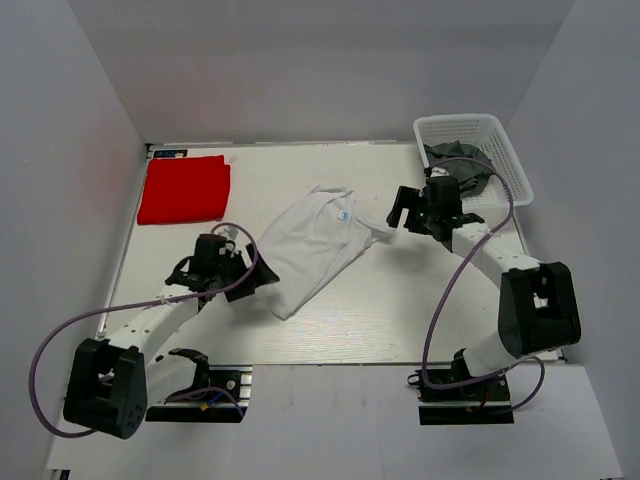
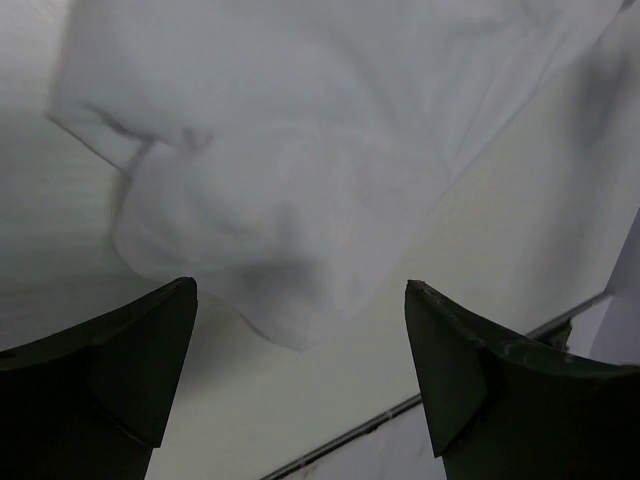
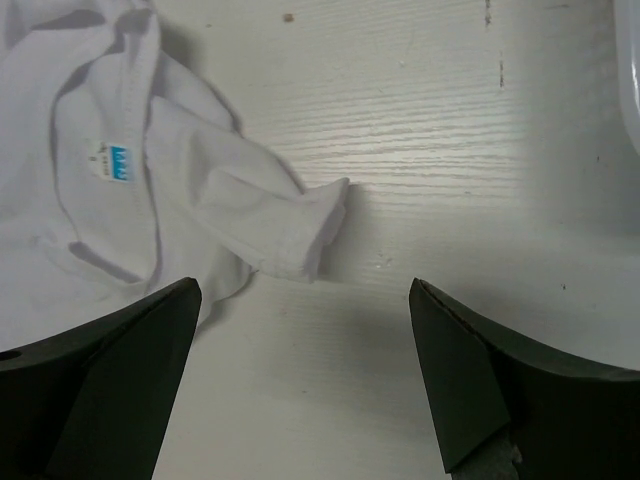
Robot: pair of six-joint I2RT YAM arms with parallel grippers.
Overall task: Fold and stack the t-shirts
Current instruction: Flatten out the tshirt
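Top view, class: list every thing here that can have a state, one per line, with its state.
White tee: unfolded, crumpled, lying loose, not gripped.
Red tee: folded flat, nothing stacked on it.
Basket: upright, holds a dark cloth.
Left gripper: open, empty, at the white tee's edge.
Right gripper: open, empty, over a sleeve of the white tee.
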